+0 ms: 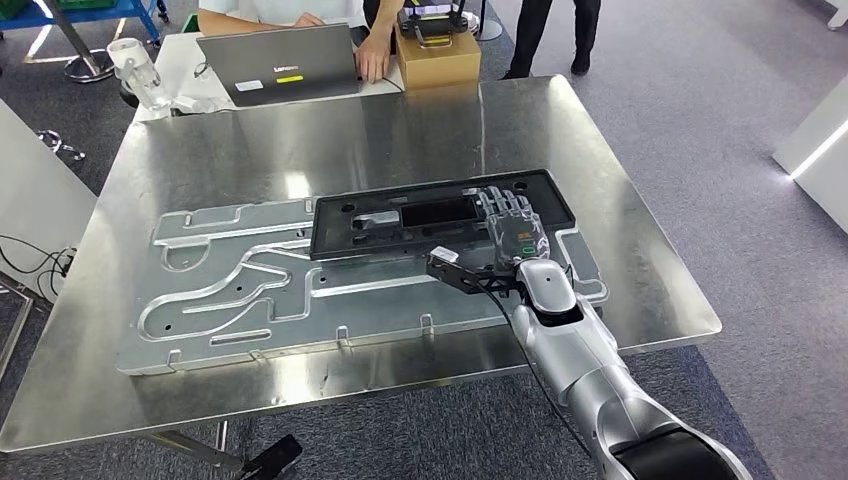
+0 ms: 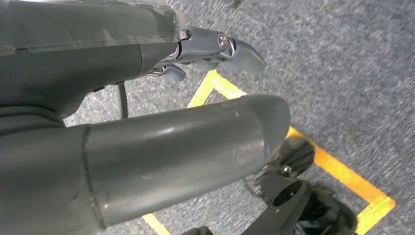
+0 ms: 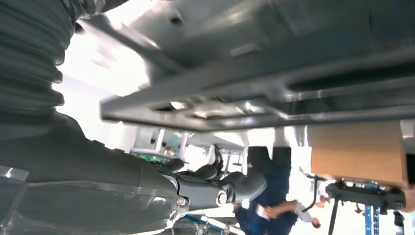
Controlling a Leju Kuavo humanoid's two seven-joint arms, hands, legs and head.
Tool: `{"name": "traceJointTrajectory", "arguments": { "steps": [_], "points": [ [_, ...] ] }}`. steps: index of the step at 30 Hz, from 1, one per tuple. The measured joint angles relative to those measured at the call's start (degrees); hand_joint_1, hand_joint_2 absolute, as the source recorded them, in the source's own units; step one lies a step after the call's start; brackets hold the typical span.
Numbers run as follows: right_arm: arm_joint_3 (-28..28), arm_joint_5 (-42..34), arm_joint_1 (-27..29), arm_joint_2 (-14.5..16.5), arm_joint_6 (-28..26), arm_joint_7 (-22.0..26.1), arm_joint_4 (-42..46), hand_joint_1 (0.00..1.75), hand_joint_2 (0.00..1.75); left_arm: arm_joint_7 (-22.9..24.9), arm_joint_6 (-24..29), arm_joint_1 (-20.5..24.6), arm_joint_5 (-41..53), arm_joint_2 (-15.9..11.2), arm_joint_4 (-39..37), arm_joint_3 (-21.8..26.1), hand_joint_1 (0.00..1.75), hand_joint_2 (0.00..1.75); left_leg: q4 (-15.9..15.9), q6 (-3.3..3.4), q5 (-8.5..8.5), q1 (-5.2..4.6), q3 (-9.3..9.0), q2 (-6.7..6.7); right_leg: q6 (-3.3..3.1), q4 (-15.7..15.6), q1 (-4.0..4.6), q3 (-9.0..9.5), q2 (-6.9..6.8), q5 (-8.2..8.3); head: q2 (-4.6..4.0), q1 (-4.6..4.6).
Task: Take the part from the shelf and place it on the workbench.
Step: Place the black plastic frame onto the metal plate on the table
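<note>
Black part (image 1: 440,212), a long flat frame with cut-outs, lies on the grooved metal plate (image 1: 250,290) on the steel desk (image 1: 300,140), and the right hand (image 1: 512,228) hangs just above its right end with fingers (image 1: 505,203) stretched flat and apart, grasping nothing; whether they touch the part I cannot tell. In the right wrist view the same fingers (image 3: 215,188) show slightly bent and free beside the metal structure. The silver right arm (image 1: 590,360) comes in over the near right edge of the desk. The left hand (image 2: 147,147) hangs low over grey carpet with a yellow floor line (image 2: 337,169); its thumb and fingers (image 2: 230,49) are apart with nothing in them. At the far edge of the desk sit a grey laptop (image 1: 280,62) with a person's hand (image 1: 375,60) beside it, a brown cardboard box (image 1: 438,55) and a clear plastic object (image 1: 140,72), all well apart from the part. Another person (image 1: 550,35) stands beyond the far right corner.
</note>
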State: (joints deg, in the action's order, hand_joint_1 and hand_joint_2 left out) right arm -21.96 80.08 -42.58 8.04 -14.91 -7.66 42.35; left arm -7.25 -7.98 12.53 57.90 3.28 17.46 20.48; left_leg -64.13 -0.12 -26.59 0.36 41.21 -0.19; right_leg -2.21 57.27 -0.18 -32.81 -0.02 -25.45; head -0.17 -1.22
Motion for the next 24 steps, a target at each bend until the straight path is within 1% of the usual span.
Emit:
{"name": "traceJointTrajectory", "arguments": {
  "steps": [1,2,3,4,5,6,7,8,9,10,11,12,13,14,15,16,17,18,19,20,21,22,23,24],
  "points": [
    [-0.05,0.00,0.10,0.06,0.01,0.03,-0.05,0.00,1.75,0.05,-0.02,-0.01,-0.08,0.01,0.00,0.00,0.00,0.00,-3.95,-0.20,-2.75,0.09,1.00,0.01,-0.12,0.04,0.04,-0.85,0.00,0.62,0.00,0.02],
    [-0.08,0.00,0.23,0.09,-0.01,0.06,-0.11,0.00,1.75,0.11,-0.03,-0.02,-0.15,0.01,0.00,0.00,0.00,0.00,-7.49,-0.41,-4.45,0.18,1.64,0.01,-0.07,0.11,0.07,-1.68,0.00,1.20,0.00,0.02],
    [-0.11,0.00,0.30,0.09,-0.06,0.08,-0.18,0.00,1.75,0.19,-0.06,-0.05,-0.19,0.00,0.00,0.00,0.00,0.00,-9.66,-0.57,-4.85,0.25,1.54,0.02,0.01,0.21,0.07,-2.53,-0.01,1.76,0.00,0.02],
    [-0.16,0.00,0.31,0.09,-0.12,0.10,-0.24,0.00,1.75,0.25,-0.10,-0.08,-0.21,-0.01,0.00,0.00,0.00,0.00,-9.88,-0.69,-4.15,0.31,0.48,0.02,0.15,0.36,0.04,-3.35,-0.01,2.27,0.00,0.02],
    [-0.21,0.00,0.25,0.09,-0.21,0.12,-0.27,0.00,1.75,0.27,-0.16,-0.08,-0.23,-0.02,0.00,0.00,0.00,0.00,-7.91,-0.74,-2.84,0.37,-1.68,0.03,0.31,0.56,-0.01,-4.12,0.00,2.74,0.00,0.02],
    [-0.26,0.00,0.12,0.09,-0.31,0.15,-0.28,0.00,1.75,0.27,-0.22,-0.04,-0.24,-0.02,0.00,0.00,0.00,0.00,-4.26,-0.73,-1.88,0.41,-4.74,0.02,0.53,0.84,-0.07,-4.79,0.01,3.15,0.00,0.02],
    [-0.31,0.00,-0.01,0.09,-0.38,0.19,-0.30,0.00,1.75,0.27,-0.27,0.06,-0.24,-0.03,0.00,0.00,0.00,0.00,0.04,-0.64,-1.76,0.36,-7.93,-0.02,0.78,1.16,-0.04,-5.36,0.04,3.48,0.00,0.03],
    [-0.34,0.00,-0.07,0.09,-0.43,0.24,-0.31,0.00,1.75,0.25,-0.33,0.14,-0.24,-0.03,0.00,0.00,0.00,0.00,3.37,-0.39,-1.95,0.26,-10.30,-0.08,1.11,1.40,0.00,-5.69,0.05,3.81,0.00,-0.01],
    [-0.39,0.00,-0.10,0.10,-0.45,0.32,-0.34,0.00,1.75,0.23,-0.39,0.22,-0.24,-0.03,0.00,0.00,0.00,0.00,5.48,-0.12,-2.43,0.12,-11.65,-0.16,1.47,1.56,0.02,-5.87,0.05,4.16,0.00,-0.02],
    [-0.46,0.00,-0.08,0.13,-0.43,0.38,-0.40,0.00,1.75,0.21,-0.46,0.26,-0.24,-0.03,0.00,0.00,0.00,0.00,6.23,0.23,-2.61,-0.06,-11.94,-0.22,1.84,1.57,0.03,-5.97,0.06,4.56,0.00,-0.04],
    [-0.54,0.00,-0.02,0.15,-0.40,0.44,-0.48,0.00,1.75,0.20,-0.55,0.25,-0.24,-0.03,0.00,0.00,0.00,0.00,6.20,0.67,-2.18,-0.07,-11.58,-0.22,2.25,1.46,0.03,-6.02,0.08,5.00,0.00,-0.08],
    [-0.62,0.00,-0.01,0.18,-0.38,0.48,-0.58,0.00,1.75,0.20,-0.66,0.30,-0.24,-0.02,0.00,-0.01,0.00,0.00,6.38,1.09,-1.67,-0.02,-11.25,-0.07,2.57,1.63,-0.06,-6.29,0.15,4.87,0.00,-0.06],
    [-0.66,0.00,0.01,0.19,-0.36,0.49,-0.67,0.00,1.75,0.21,-0.77,0.38,-0.24,-0.02,-0.01,-0.01,0.00,0.00,6.52,1.64,-1.01,0.07,-10.80,0.11,2.87,2.43,-0.12,-6.78,0.19,3.74,0.00,-0.08],
    [-0.69,0.00,0.02,0.18,-0.37,0.49,-0.77,0.00,1.75,0.23,-0.87,0.49,-0.24,-0.02,-0.01,-0.02,0.00,0.00,6.68,2.13,-0.26,0.17,-10.17,0.29,3.15,4.29,-0.18,-7.56,0.22,1.55,0.00,-0.09],
    [-0.73,0.00,0.03,0.17,-0.39,0.50,-0.88,0.00,1.75,0.24,-0.96,0.59,-0.24,-0.02,-0.01,-0.02,0.00,0.00,6.70,2.47,0.45,0.16,-9.40,0.45,3.38,7.32,-0.32,-8.57,0.23,-1.45,0.00,-0.09],
    [-0.77,0.00,0.05,0.17,-0.41,0.51,-1.00,0.00,1.75,0.25,-1.05,0.65,-0.24,-0.04,-0.02,-0.03,0.00,0.00,6.66,2.69,1.11,0.08,-8.51,0.51,3.63,11.00,-0.39,-9.57,0.20,-4.31,0.00,-0.10],
    [-0.82,0.00,0.10,0.17,-0.43,0.53,-1.14,0.00,1.75,0.25,-1.11,0.67,-0.24,-0.05,-0.02,-0.05,0.00,0.00,6.60,2.71,1.76,-0.01,-7.60,0.56,3.82,14.54,-0.47,-10.32,0.19,-6.18,0.00,-0.08],
    [-0.86,0.00,0.16,0.17,-0.44,0.56,-1.30,0.00,1.75,0.24,-1.20,0.67,-0.24,-0.07,-0.02,-0.09,0.00,0.00,6.52,2.68,2.37,-0.09,-6.69,0.60,3.94,16.99,-0.54,-10.47,0.19,-6.74,0.00,-0.08],
    [-0.88,0.00,0.22,0.18,-0.44,0.58,-1.45,0.00,1.75,0.22,-1.28,0.66,-0.24,-0.07,-0.02,-0.16,0.00,0.00,6.40,2.62,2.95,-0.16,-5.80,0.64,3.96,17.77,-0.58,-9.82,0.18,-6.09,0.00,-0.08],
    [-0.89,0.01,0.25,0.18,-0.45,0.62,-1.58,0.00,1.75,0.19,-1.35,0.67,-0.23,-0.06,-0.02,-0.23,0.00,0.00,6.26,2.51,3.52,-0.21,-4.91,0.66,3.86,16.50,-0.58,-8.07,0.17,-4.71,0.00,-0.08],
    [-0.90,0.03,0.26,0.18,-0.47,0.64,-1.66,0.00,1.75,0.14,-1.45,0.68,-0.22,-0.05,-0.02,-0.32,0.00,0.00,6.09,2.37,4.05,-0.24,-4.13,0.67,3.67,13.53,-0.57,-5.41,0.17,-3.45,0.00,-0.08],
    [-0.91,0.08,0.22,0.19,-0.50,0.67,-1.70,0.00,1.75,0.07,-1.52,0.70,-0.19,-0.05,-0.02,-0.41,0.00,0.00,5.91,2.17,4.53,-0.33,-3.46,0.66,3.40,9.46,-0.44,-2.29,0.17,-3.16,0.00,-0.08],
    [-0.94,0.15,0.19,0.22,-0.55,0.71,-1.71,0.00,1.75,0.01,-1.61,0.72,-0.14,-0.06,-0.01,-0.52,0.00,0.00,5.80,1.91,5.00,-0.37,-3.01,0.67,3.09,5.67,-0.28,0.40,0.18,-3.34,0.00,-0.04],
    [-0.98,0.22,0.18,0.26,-0.62,0.74,-1.73,0.00,1.75,-0.05,-1.69,0.74,-0.10,-0.08,-0.01,-0.64,0.00,0.00,5.79,1.63,5.45,-0.39,-2.81,0.68,2.79,2.99,-0.09,2.09,0.20,-3.80,0.00,-0.02]
  ]
}}
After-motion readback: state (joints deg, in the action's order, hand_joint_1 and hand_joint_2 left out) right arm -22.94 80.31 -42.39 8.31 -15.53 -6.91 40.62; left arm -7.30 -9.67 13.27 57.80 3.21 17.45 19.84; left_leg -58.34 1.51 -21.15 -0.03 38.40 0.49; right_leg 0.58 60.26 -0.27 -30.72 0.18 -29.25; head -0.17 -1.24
